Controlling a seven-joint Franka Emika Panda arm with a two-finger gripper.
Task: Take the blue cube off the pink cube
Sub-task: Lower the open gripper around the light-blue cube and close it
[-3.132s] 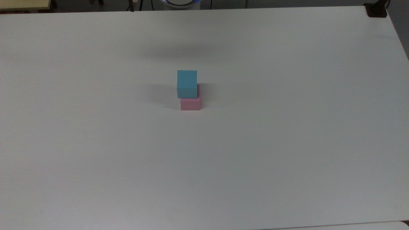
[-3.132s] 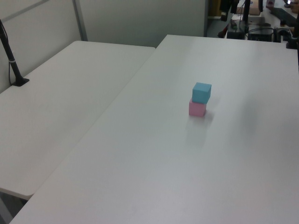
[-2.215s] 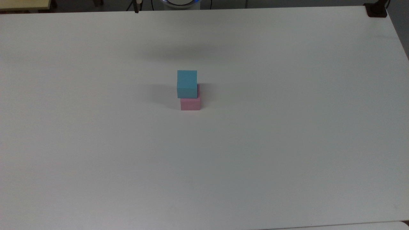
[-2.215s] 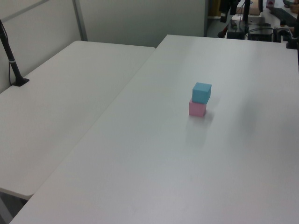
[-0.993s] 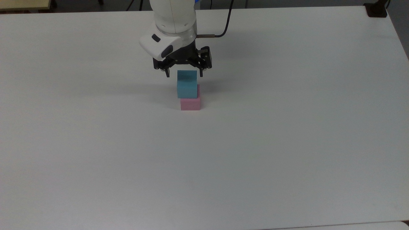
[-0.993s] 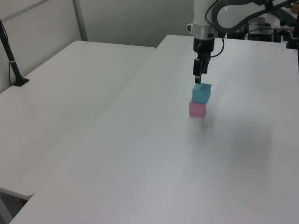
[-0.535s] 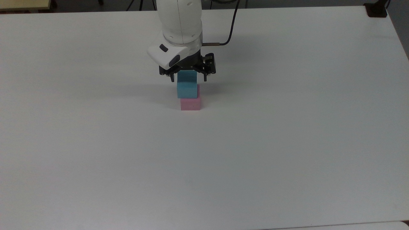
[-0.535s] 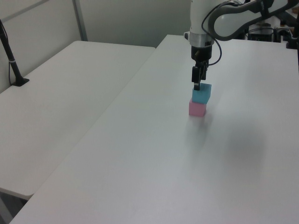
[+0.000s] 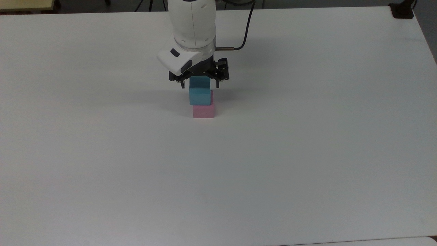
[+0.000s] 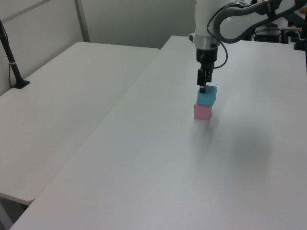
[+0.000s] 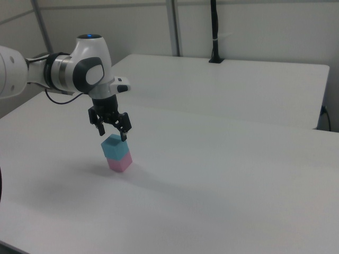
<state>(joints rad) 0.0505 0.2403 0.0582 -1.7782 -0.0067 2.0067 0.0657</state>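
Note:
The blue cube [image 9: 199, 95] [image 10: 207, 97] [image 11: 115, 147] sits on top of the pink cube [image 9: 203, 111] [image 10: 202, 112] [image 11: 121, 163] near the middle of the white table [image 9: 307, 143]. It is offset a little toward the top view's left. My gripper [image 9: 200, 84] [image 10: 203, 89] [image 11: 113, 135] hangs straight down over the blue cube. It is open, with one finger to either side of the cube's upper edge. The fingertips [image 11: 124, 137] stand about level with the cube's top and do not press on it.
The white arm [image 9: 193, 30] reaches in from the top view's top edge, with a black cable [image 9: 244, 34] beside it. A black post base [image 9: 402, 11] sits at the table's far right corner. A second white table [image 10: 72, 96] adjoins, carrying a black post [image 10: 12, 62].
The arm came in from the top view's top edge and sank until the open fingers flank the blue cube's top. Both cubes have stayed put.

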